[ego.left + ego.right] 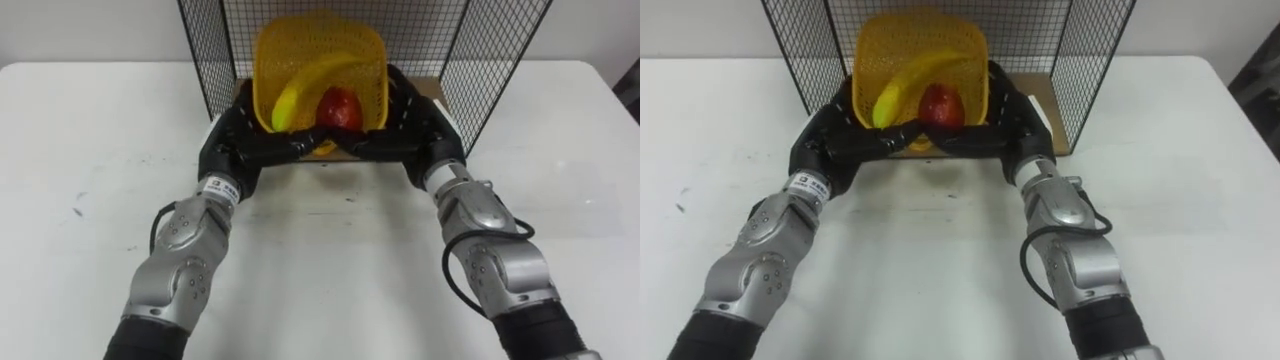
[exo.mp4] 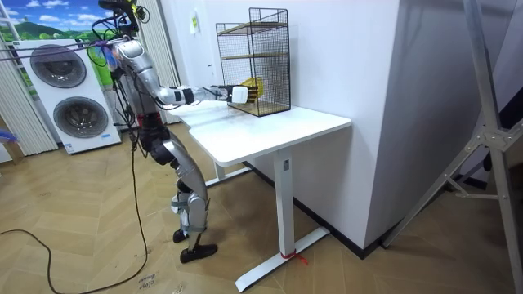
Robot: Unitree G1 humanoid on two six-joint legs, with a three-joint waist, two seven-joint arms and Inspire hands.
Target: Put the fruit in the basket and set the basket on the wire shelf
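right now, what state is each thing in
basket: tipped toward the robot, held at the wire shelf front
banana: lying in the basket
red fruit: in the basket, beside the banana
left hand: curled round the basket's left side
right hand: curled round the basket's right side
wire shelf: upright on the table, front open
washing machines: doors shut

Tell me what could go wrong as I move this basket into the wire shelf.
1. The yellow basket is tipped with its mouth toward the robot, so the banana and red apple could roll out onto the white table.
2. The left hand and right hand flank the basket at the opening of the wire shelf. Pushing deeper, they might catch on the mesh sides.
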